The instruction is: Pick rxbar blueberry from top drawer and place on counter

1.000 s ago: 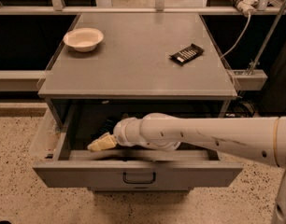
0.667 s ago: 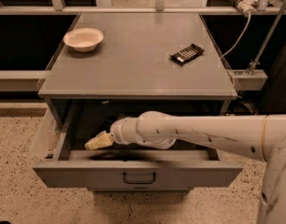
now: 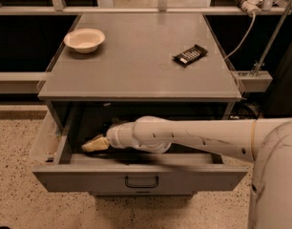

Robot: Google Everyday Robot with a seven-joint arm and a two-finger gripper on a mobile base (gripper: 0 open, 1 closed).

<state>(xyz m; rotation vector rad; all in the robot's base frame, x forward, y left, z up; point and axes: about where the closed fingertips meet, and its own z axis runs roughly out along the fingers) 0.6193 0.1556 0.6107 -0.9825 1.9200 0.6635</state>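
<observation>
— What has been changed in the last second?

— The gripper (image 3: 95,143) has been carried a little further left inside the open top drawer (image 3: 141,178), while the arm (image 3: 203,137) is still laid across the drawer from the right. Nothing else has been shifted. The bowl (image 3: 84,39) at the far left of the desk (image 3: 136,70) and the black bar with white lettering (image 3: 190,55) at its far right are left as they were.

— What is meant by that for the task?

— An approach or a search is judged to be under way. Nothing has been lifted out, and nothing has yet been set on the desk. The black bar is not to be taken for the target.

— Where is the rxbar blueberry found relative to the jaws?

— It cannot be made out. The drawer's inside is dark and much of it is covered by the arm, so the bar is only presumed to lie in there. Whether it is ahead of the jaws, beneath them or between them cannot be told.

— And the jaws themselves?

— The gripper is seen low in the drawer, near its left wall. Whether the jaws are apart or together cannot be told.
</observation>
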